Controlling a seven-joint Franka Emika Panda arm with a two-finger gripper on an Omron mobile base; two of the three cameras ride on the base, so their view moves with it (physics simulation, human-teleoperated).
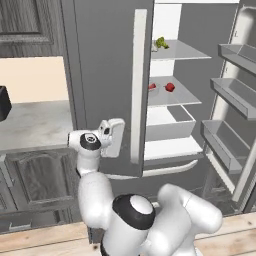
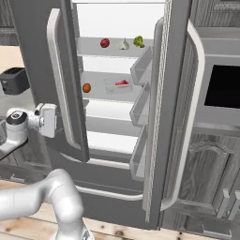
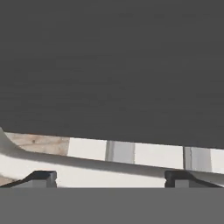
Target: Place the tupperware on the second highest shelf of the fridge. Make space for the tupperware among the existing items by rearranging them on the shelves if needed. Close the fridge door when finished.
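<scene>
The fridge point(image 1: 105, 75) has its left door swung most of the way in and its right door point(image 2: 173, 93) wide open. The tupperware point(image 2: 119, 85), a clear tub with red food, sits on the second shelf down point(image 2: 101, 93), beside a small orange piece point(image 2: 86, 87). On the shelf above lie a red fruit point(image 2: 105, 43), a white bulb point(image 2: 123, 44) and a green vegetable point(image 2: 138, 41). My gripper point(image 3: 110, 177) is open and holds nothing. It faces the outside of the left door point(image 3: 113, 65), just left of that door's pale handle point(image 1: 139, 85).
Door bins point(image 1: 235, 95) jut from the open right door. A black toaster point(image 2: 14, 79) stands on the counter point(image 1: 35, 125) left of the fridge. Dark wood cabinets point(image 1: 40, 180) sit below it, and a black oven panel point(image 2: 225, 86) is at the right.
</scene>
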